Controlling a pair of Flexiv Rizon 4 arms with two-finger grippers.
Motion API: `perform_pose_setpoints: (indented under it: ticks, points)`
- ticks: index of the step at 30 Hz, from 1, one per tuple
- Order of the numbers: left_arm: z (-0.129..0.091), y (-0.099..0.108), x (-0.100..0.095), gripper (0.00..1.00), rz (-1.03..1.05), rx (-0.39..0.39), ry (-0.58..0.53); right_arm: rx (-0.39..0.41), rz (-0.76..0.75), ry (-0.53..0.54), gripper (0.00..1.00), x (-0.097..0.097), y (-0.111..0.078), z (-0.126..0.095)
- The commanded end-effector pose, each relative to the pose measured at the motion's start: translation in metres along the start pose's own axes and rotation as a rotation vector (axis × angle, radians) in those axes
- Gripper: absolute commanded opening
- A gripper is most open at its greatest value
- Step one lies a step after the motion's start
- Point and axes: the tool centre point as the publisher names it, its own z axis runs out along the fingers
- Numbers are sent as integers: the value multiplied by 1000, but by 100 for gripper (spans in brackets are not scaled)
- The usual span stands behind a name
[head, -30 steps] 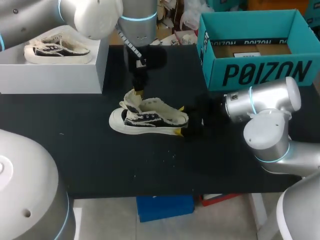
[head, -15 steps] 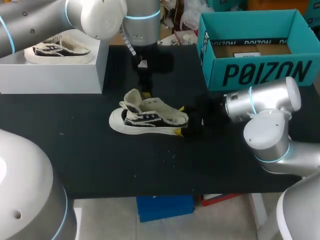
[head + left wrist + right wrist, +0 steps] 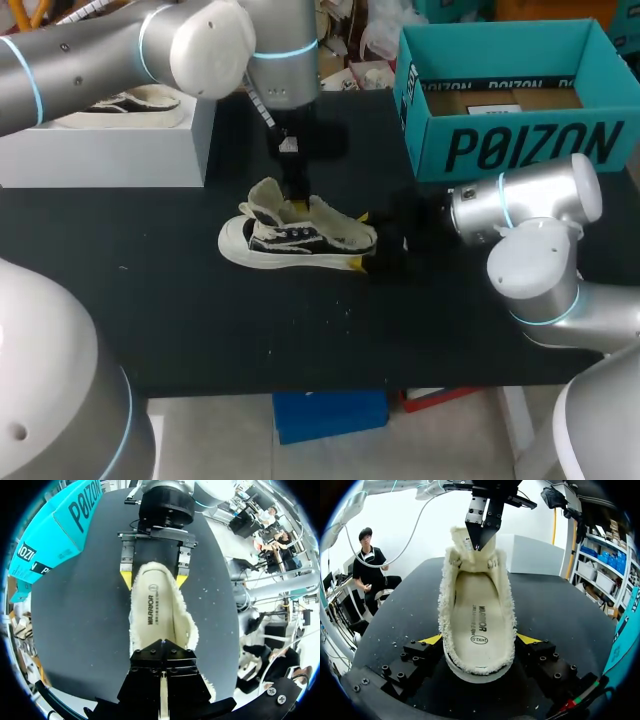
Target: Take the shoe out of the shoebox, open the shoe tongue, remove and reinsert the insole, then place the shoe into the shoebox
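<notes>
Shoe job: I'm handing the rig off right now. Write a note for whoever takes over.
Left gripper: shut, nothing seen in it, tip over the opening of the shoe, just beside the raised tongue.
Right gripper: shut on the shoe at the heel, one finger on each side.
Things: the shoe sits upright on the table, out of the shoebox, which stands open at the far left. Insole lies flat inside the shoe.
Done: shoe out, tongue open.
Left: pull the insole, reinsert it, put the shoe into the shoebox.
</notes>
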Motion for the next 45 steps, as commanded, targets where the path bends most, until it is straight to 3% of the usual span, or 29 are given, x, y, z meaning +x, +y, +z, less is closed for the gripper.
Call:
perform_pose_setpoints:
  ticks: [1,6,32,45]
  points:
    - [14,-5,-4,0,-1,2,16,2,2,-1,0,-1,-1,0]
    - [27,-9,-4,0,-16,-2,53,2,2,-1,0,-1,-1,0]
    - [33,-11,-9,0,9,24,97,2,2,-1,0,-1,-1,0]
    - [58,-11,9,0,18,56,151,2,2,-1,0,-1,-1,0]
